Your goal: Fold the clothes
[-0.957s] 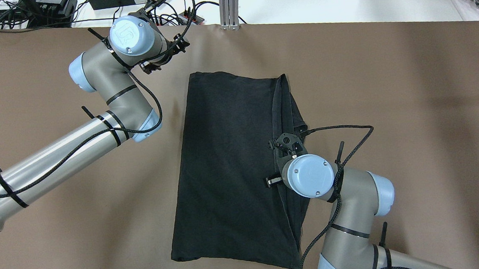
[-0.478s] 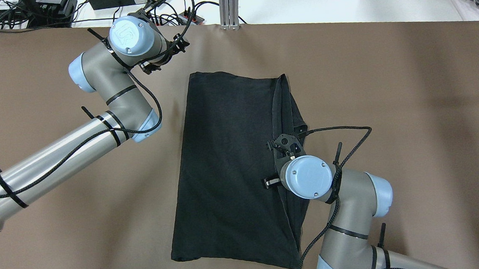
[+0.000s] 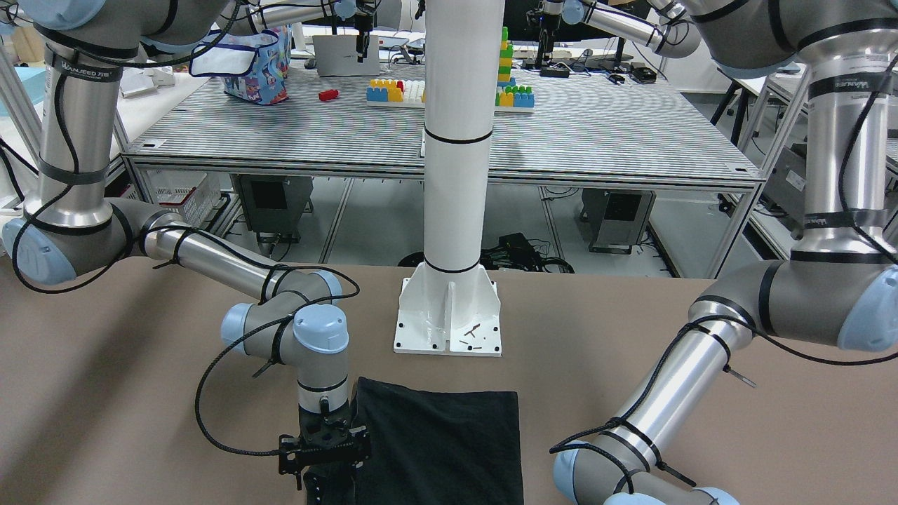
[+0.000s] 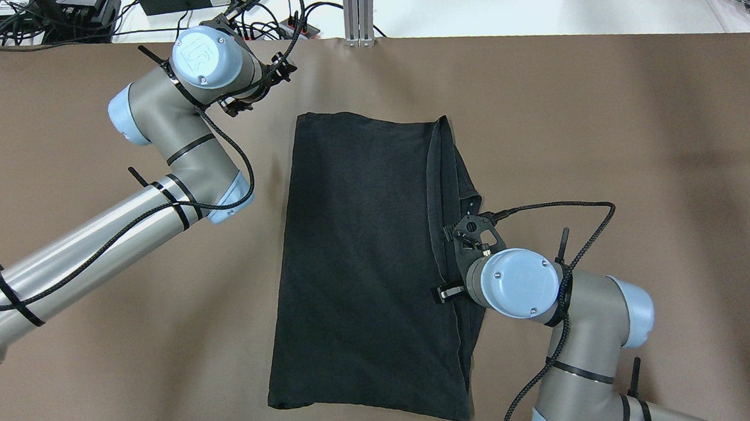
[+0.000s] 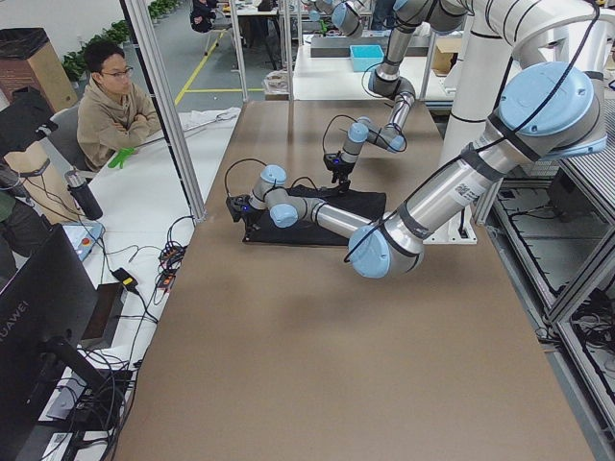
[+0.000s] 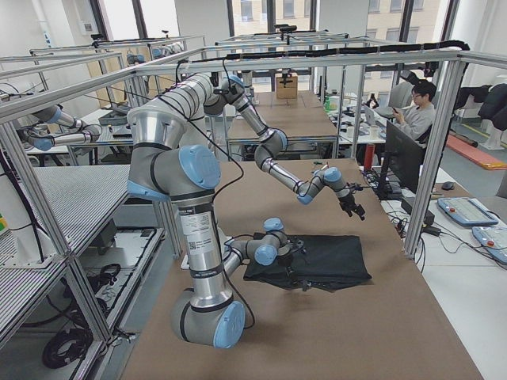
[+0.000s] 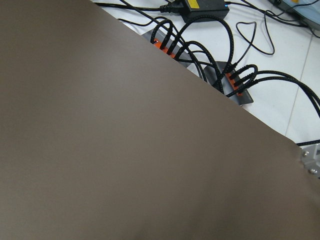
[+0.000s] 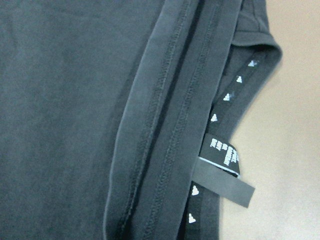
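Black, matte fabric is lying flat near the middle of the brown table (image 4: 639,119): the clothes (image 4: 358,258), one piece only, its long axis running in the overhead view from about 1 o'clock at the far hem to 7 o'clock at the near hem, with a doubled band of hems and a small label showing along its 3 o'clock side. The right gripper (image 4: 464,257) is hanging directly over that layered edge, roughly halfway along it, so the cloth is spreading away from it toward 9 o'clock; its fingers are open and not pinching the hem. The left gripper (image 4: 254,90) is hovering well apart, off the cloth's far corner at about 11 o'clock, looking down on bare table and cables; its jaws are open too. Judging by this, the right arm is much the nearer, and any next fold would likely carry that 3 o'clock edge across toward 9 o'clock. Counting outward: one garment, two arms, one white post (image 3: 459,140) on its base plate beyond the cloth's near hem.
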You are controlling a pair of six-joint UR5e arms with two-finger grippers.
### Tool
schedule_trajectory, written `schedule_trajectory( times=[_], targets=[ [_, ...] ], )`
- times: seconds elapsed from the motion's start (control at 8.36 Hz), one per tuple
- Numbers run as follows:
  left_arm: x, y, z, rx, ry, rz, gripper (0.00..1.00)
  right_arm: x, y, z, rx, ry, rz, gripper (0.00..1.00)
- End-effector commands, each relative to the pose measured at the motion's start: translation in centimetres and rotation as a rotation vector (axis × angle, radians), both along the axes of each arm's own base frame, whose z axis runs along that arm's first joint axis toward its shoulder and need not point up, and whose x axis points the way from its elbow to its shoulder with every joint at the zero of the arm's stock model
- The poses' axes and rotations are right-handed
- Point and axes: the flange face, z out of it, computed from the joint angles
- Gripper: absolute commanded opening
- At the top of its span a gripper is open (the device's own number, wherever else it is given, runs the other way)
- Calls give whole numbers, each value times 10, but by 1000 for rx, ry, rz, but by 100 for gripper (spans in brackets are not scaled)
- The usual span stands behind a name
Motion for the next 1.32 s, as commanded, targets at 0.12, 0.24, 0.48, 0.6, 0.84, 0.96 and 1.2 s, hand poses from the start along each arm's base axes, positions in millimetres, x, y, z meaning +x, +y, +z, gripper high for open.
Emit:
schedule_trajectory(
  times=[0.12, 0.24, 0.48, 0.6, 0.84, 0.96, 1.2],
  targets=[
    [6, 4, -2, 1, 3, -7, 100, 12, 4, 39, 48, 54, -59, 95],
    [5, 5, -5, 6, 7, -7, 100, 15, 2, 39, 46, 51, -61, 95],
    [5, 5, -4, 1, 5, -8, 100, 35, -17, 36, 56, 47, -65, 95],
    [5, 5, -5, 5, 3, -11, 100, 51, -28, 29, 59, 40, -81, 95],
    [6, 6, -6, 6, 4, -10, 100, 44, -52, -9, 52, 12, -59, 95],
    [10, 8, -6, 6, 4, -5, 100, 17, -71, -32, 45, 7, -44, 95],
    [10, 8, -5, 5, 3, -5, 100, -15, -96, -24, 9, 32, 12, 95]
  ],
)
